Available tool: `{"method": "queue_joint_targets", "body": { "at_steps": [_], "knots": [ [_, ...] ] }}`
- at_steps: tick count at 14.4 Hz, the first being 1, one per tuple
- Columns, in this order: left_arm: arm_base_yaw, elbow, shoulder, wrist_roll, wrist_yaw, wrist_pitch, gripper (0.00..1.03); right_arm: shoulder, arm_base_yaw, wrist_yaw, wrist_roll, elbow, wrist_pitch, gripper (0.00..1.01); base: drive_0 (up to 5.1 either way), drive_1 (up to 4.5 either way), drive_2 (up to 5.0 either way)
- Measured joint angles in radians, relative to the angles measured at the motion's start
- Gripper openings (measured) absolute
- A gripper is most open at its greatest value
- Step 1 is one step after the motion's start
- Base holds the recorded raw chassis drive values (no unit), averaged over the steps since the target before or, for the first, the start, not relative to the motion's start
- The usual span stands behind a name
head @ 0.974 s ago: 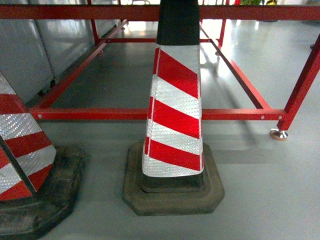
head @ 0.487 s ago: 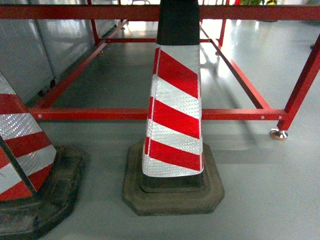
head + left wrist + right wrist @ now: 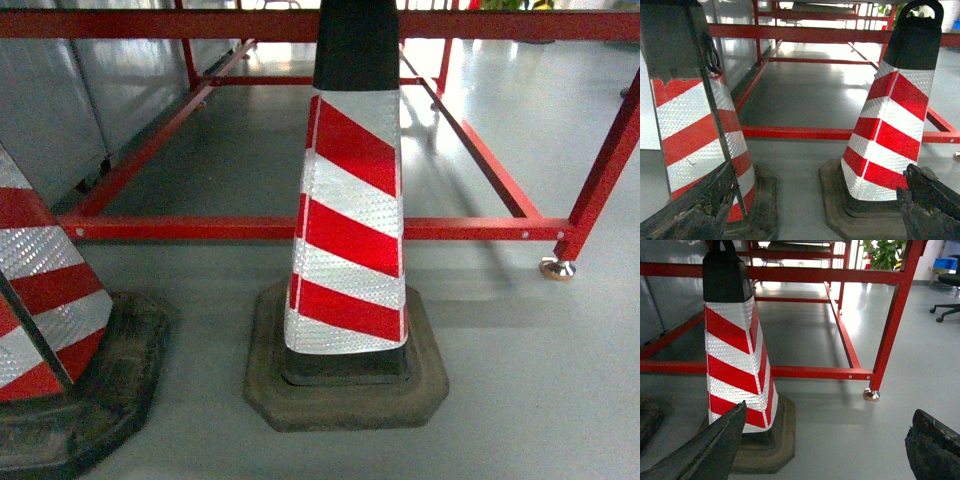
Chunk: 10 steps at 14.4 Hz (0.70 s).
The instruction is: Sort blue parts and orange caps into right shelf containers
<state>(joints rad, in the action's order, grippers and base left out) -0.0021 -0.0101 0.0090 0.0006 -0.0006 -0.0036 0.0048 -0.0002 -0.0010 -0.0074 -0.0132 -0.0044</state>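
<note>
No blue parts or orange caps show in any view, only a blue container on a shelf at the far right. My left gripper (image 3: pixel 812 202) hangs open low over the grey floor, its dark worn fingers (image 3: pixel 690 210) at the frame's bottom corners, with nothing between them. My right gripper (image 3: pixel 825 442) is open too and holds nothing, its fingers (image 3: pixel 707 450) wide apart above bare floor. Neither gripper appears in the head view.
A red-and-white striped traffic cone (image 3: pixel 350 230) on a black base stands straight ahead. A second cone (image 3: pixel 45 320) is at the left. Behind them runs a low red steel frame (image 3: pixel 250 228) with a foot (image 3: pixel 558 268) at the right. An office chair (image 3: pixel 947 280) stands far right.
</note>
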Motion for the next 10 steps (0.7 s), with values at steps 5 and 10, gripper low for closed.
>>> {"method": "queue_joint_targets", "body": {
  "at_steps": [5,10],
  "knots": [
    [0.0,0.0,0.0,0.0,0.0,0.0,0.98,0.0,0.0,0.0,0.0,0.0,0.0,0.98,0.0,0.0,0.0],
    [0.0,0.0,0.0,0.0,0.0,0.0,0.98,0.0,0.0,0.0,0.0,0.0,0.0,0.98,0.0,0.0,0.0]
  ]
}}
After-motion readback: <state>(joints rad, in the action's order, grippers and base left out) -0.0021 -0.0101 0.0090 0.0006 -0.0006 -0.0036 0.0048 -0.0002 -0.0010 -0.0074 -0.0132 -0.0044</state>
